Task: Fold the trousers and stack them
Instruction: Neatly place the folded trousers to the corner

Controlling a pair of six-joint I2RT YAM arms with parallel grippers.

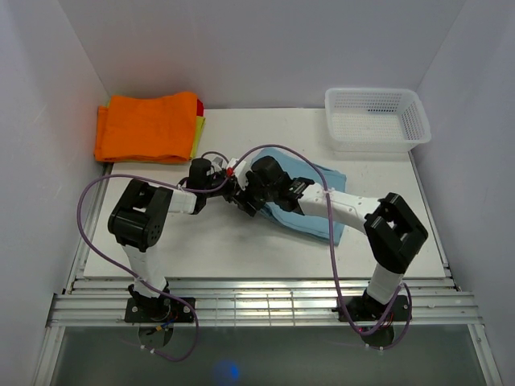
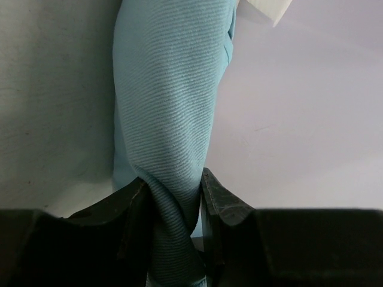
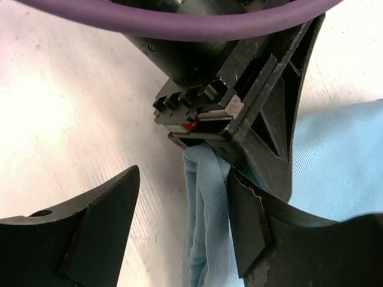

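The light blue trousers (image 1: 320, 211) lie bunched in the middle of the white table (image 1: 201, 249), mostly under my right arm. Both grippers meet at the cloth's left edge. My left gripper (image 1: 232, 183) is shut on a twisted fold of the trousers (image 2: 170, 107), with cloth filling the gap between its fingers (image 2: 139, 197). My right gripper (image 3: 182, 206) stands open. A hanging fold of the trousers (image 3: 206, 221) rests against its right finger (image 3: 248, 221) and is apart from the left one. The left gripper's black body (image 3: 251, 89) sits just beyond that fold.
A folded orange garment (image 1: 147, 127) lies at the back left on yellow (image 1: 198, 133) and red cloths. A white mesh basket (image 1: 376, 119) stands at the back right. Purple cables (image 1: 278, 149) loop over both arms. White walls close in on three sides.
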